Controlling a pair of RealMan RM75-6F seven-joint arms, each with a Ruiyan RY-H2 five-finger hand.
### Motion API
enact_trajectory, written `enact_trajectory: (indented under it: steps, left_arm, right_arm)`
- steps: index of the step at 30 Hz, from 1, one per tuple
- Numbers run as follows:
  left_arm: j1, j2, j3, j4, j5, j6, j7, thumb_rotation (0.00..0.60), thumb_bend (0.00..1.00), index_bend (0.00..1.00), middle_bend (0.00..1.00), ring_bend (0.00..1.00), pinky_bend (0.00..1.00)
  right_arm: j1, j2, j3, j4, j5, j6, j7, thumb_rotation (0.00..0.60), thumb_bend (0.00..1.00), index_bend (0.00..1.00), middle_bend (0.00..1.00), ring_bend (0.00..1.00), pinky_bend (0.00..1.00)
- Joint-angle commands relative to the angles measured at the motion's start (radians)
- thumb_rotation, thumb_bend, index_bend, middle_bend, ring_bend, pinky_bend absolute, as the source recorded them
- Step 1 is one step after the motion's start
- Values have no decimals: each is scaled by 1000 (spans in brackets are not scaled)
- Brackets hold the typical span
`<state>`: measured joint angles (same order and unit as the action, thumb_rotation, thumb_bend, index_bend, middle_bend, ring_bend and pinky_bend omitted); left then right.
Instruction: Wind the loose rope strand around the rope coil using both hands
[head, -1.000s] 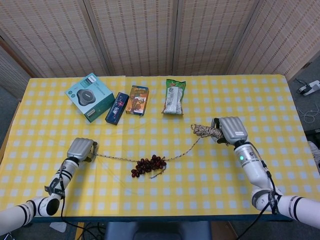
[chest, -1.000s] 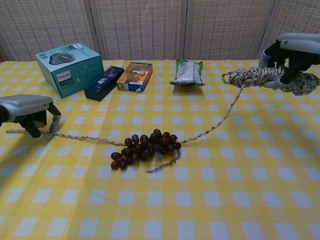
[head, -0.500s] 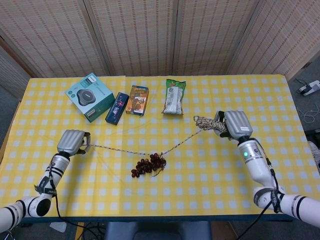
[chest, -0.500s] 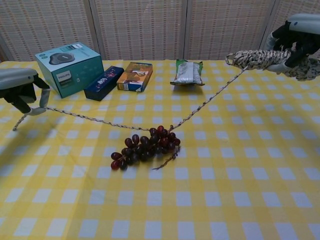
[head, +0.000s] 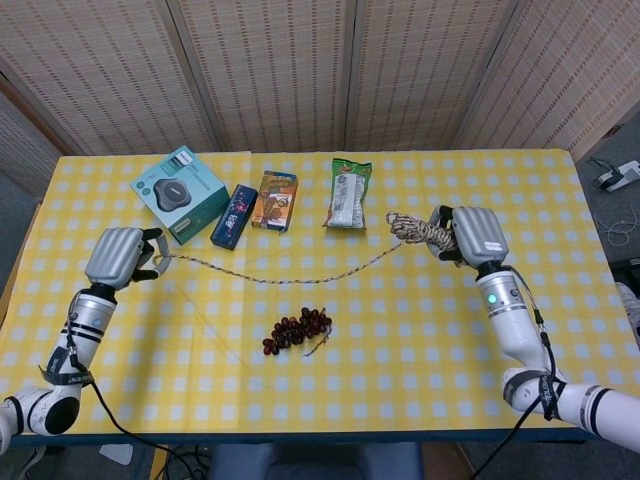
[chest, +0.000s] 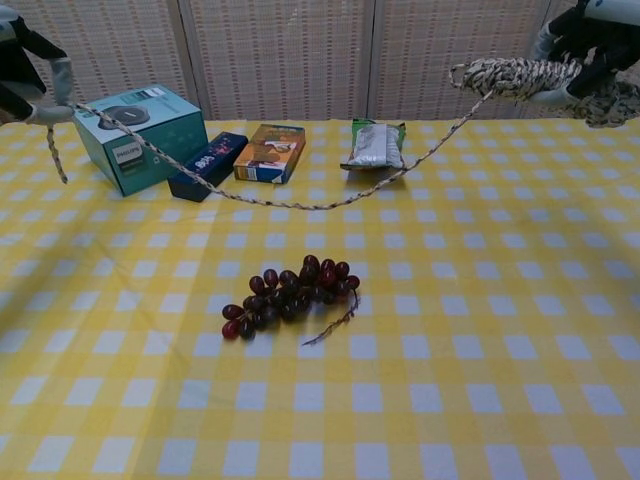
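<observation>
My right hand (head: 476, 236) (chest: 598, 40) grips the speckled rope coil (head: 418, 231) (chest: 520, 75) and holds it up above the table at the right. From the coil the loose strand (head: 290, 275) (chest: 300, 205) sags across the air to my left hand (head: 120, 257) (chest: 22, 72), which pinches it near its end and is raised high at the left. A short tail of strand hangs below that hand. The strand hangs above the table, behind the grapes.
A bunch of dark grapes (head: 296, 331) (chest: 290, 296) lies mid-table below the strand. At the back stand a teal box (head: 181, 193) (chest: 139, 135), a dark blue box (head: 233, 216) (chest: 207, 166), an orange box (head: 274, 200) (chest: 270, 152) and a snack packet (head: 347, 194) (chest: 376, 145).
Both hands have risen. The left hand lifted the strand's end up off the table, so the strand now hangs free of the grapes; the right hand raised the coil higher.
</observation>
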<state>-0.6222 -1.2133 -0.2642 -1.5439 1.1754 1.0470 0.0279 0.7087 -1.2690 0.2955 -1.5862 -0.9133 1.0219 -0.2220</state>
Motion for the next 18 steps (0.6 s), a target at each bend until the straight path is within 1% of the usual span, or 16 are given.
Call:
enact_trajectory:
  steps: [1,8,13,18]
  left_arm:
    - [8,52,-26,-63,29,18,-55,600,377,760,1000,1000,1000]
    - [10,133,-66,-167,83,39,-166,600,377,760,1000,1000,1000]
    - [0,190,-99,-232,95,19,-259,600,376,760,1000,1000,1000]
    - [-14,234,-124,-274,117,19,-291,600,377,759,1000,1000,1000]
  right_arm:
    - [14,-12,13,-7,-1,8,-10,600,502,747,608,507,615]
    - [79,-74,58,-21,23,17,-50,600,503,757,608,508,618]
    - [139,-125,84,-27,30,4,-78,600,497,757,608,508,618]
    - [205,-194,112,-13,54,7,-114,600,493,760,608,508,618]
